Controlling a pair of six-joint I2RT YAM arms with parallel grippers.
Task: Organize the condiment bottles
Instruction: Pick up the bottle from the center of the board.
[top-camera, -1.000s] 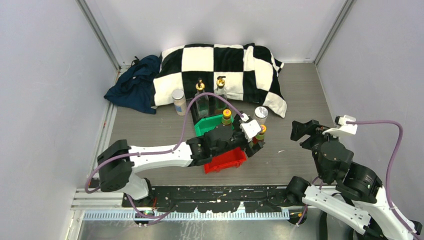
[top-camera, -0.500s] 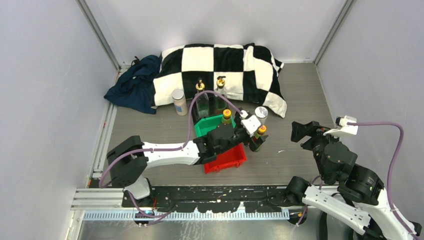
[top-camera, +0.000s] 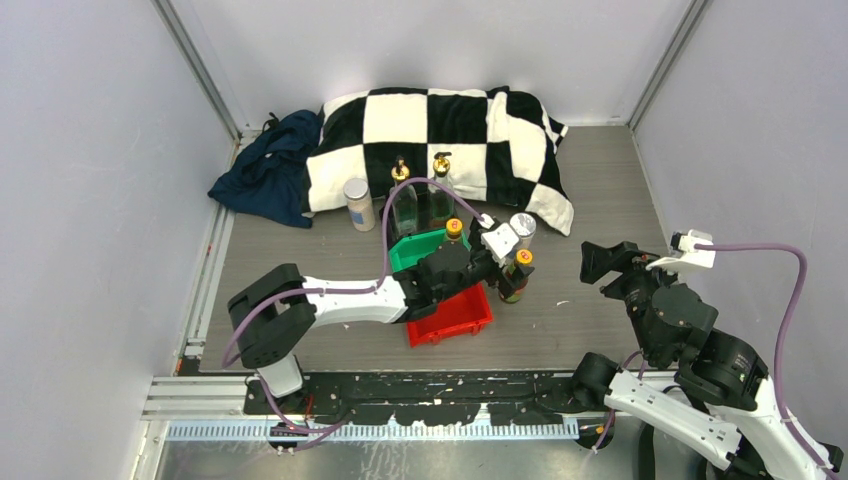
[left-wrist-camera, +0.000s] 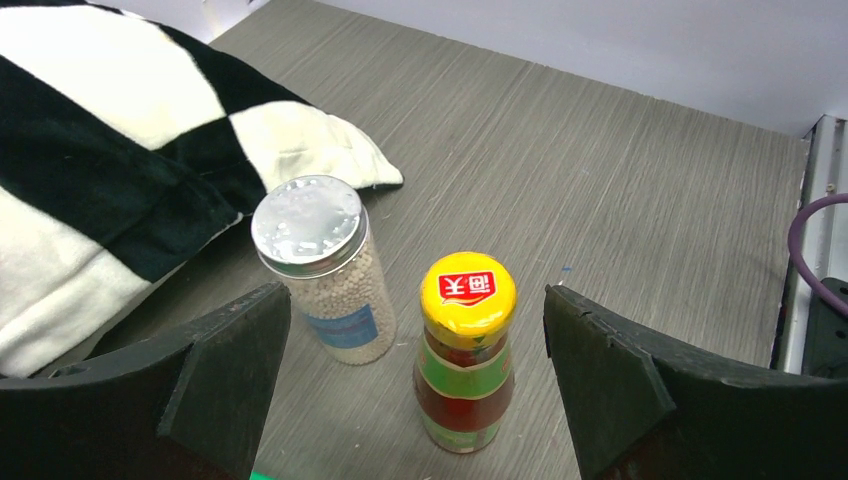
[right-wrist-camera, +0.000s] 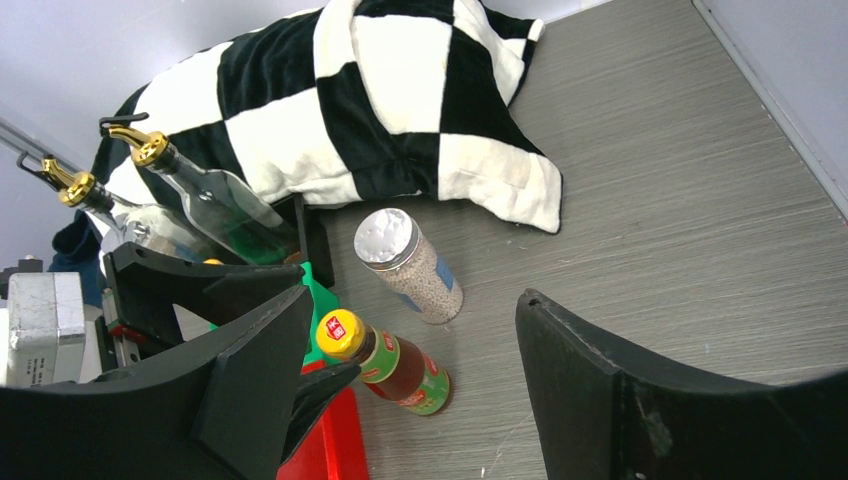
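A dark sauce bottle with a yellow cap (top-camera: 517, 277) stands on the table right of the red bin. My left gripper (top-camera: 499, 276) is open, with the bottle (left-wrist-camera: 466, 350) upright between and just ahead of its fingertips, untouched. A silver-lidded shaker jar (left-wrist-camera: 320, 265) stands close behind it (top-camera: 521, 229). The second sauce bottle (top-camera: 453, 232) stands at the green bin. Two tall glass bottles with gold pourers (top-camera: 403, 200) (top-camera: 440, 193) and the second shaker jar (top-camera: 357, 203) stand by the pillow. My right gripper (top-camera: 610, 262) is open and empty, right of the bottle (right-wrist-camera: 395, 365).
A green bin (top-camera: 425, 250) and a red bin (top-camera: 455, 318) lie under my left arm. A checkered pillow (top-camera: 440, 125) and a dark blue cloth (top-camera: 268, 165) lie at the back. Walls close in left and right.
My left gripper has moved a little toward the back of the table, and the sauce bottle now shows free ahead of its jaws. The left elbow has swung right. The right arm has barely moved.
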